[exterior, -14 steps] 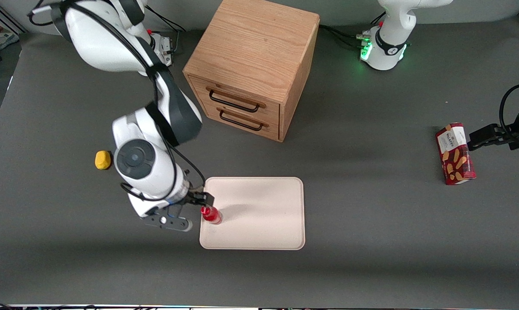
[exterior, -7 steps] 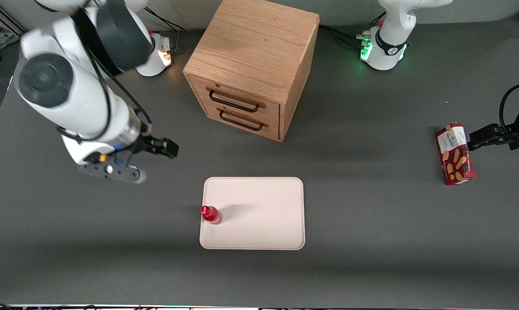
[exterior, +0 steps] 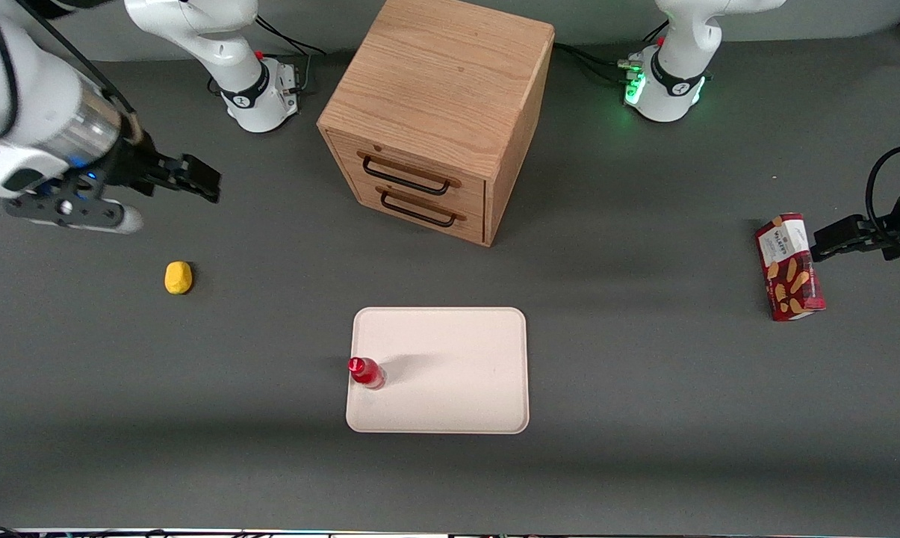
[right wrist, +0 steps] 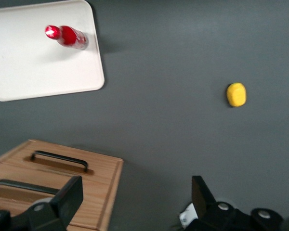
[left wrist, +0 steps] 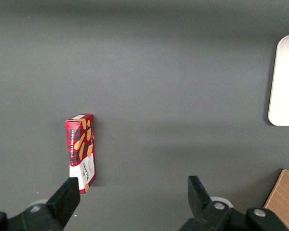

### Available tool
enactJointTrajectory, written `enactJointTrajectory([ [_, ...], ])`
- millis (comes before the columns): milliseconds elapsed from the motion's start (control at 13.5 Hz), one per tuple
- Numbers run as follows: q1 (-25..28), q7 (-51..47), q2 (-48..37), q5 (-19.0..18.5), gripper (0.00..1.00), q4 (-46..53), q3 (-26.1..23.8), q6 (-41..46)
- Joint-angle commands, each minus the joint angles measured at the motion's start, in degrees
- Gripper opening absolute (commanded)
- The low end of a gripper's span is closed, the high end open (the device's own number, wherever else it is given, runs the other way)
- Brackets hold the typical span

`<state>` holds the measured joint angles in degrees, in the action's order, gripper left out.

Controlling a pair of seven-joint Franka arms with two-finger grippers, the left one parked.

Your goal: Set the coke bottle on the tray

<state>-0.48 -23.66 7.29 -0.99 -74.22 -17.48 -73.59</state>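
The small red coke bottle (exterior: 365,372) (right wrist: 66,36) stands upright on the pale cream-pink tray (exterior: 457,373) (right wrist: 33,67), close to the tray's edge toward the working arm's end. My right gripper (exterior: 199,179) (right wrist: 135,195) hangs high above the table, well away from the tray and toward the working arm's end. It is open with nothing between its fingers.
A wooden drawer cabinet (exterior: 438,112) (right wrist: 58,185) with two black handles stands farther from the front camera than the tray. A yellow lump (exterior: 178,277) (right wrist: 236,94) lies on the table below the gripper. A red biscuit box (exterior: 789,267) (left wrist: 81,152) lies toward the parked arm's end.
The gripper let go of the coke bottle on the tray, then rose and swung away toward the working arm's end. The bottle has stayed upright in place.
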Motion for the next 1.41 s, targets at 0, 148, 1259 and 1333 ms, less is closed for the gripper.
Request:
enactJointTrajectory([
  [0,-1.5,8.7,-5.5,-0.1,1.0,-7.7,3.8,-3.1],
  [148,-1.4,14.2,-7.8,0.3,1.0,-11.5,7.7,-6.9],
  [1259,-5.3,27.3,-6.1,2.8,1.0,-13.4,14.7,-16.2],
  [1333,-5.8,27.0,-6.1,2.7,1.0,-13.3,14.1,-16.2],
])
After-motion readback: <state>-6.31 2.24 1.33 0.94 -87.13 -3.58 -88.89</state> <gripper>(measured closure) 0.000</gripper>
